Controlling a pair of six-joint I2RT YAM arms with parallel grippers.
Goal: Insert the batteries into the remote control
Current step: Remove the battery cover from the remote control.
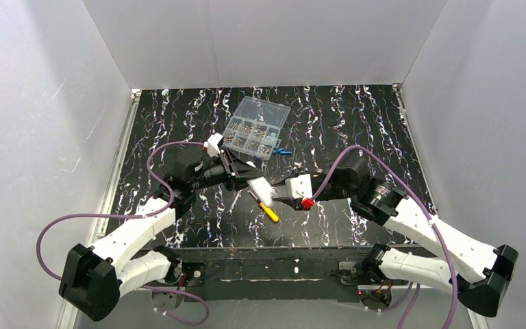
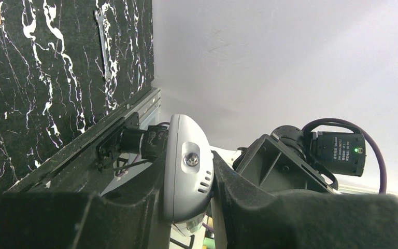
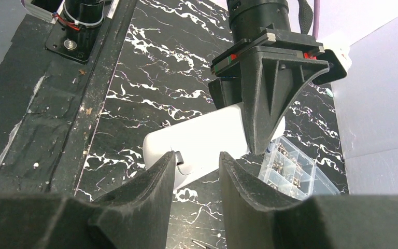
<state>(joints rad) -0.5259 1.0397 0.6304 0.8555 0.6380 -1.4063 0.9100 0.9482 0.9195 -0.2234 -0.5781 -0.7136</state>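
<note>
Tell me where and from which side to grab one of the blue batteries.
Probably best: take one of the batteries across its middle, coming straight down. They lie flat on the table, so only the curved long sides are free, and the clear box crowds their left side.

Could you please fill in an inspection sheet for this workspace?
Surface: black, white-veined table.
Job's things: remote control clamped in the left gripper; blue batteries lying beside the box.
Clutter: clear compartment box; yellow-handled screwdriver.
Grippers: left shut on the remote; right gripper open, fingers facing the remote's end.
Cables: purple cables looping from both arms.
Surroundings: white walls.
</note>
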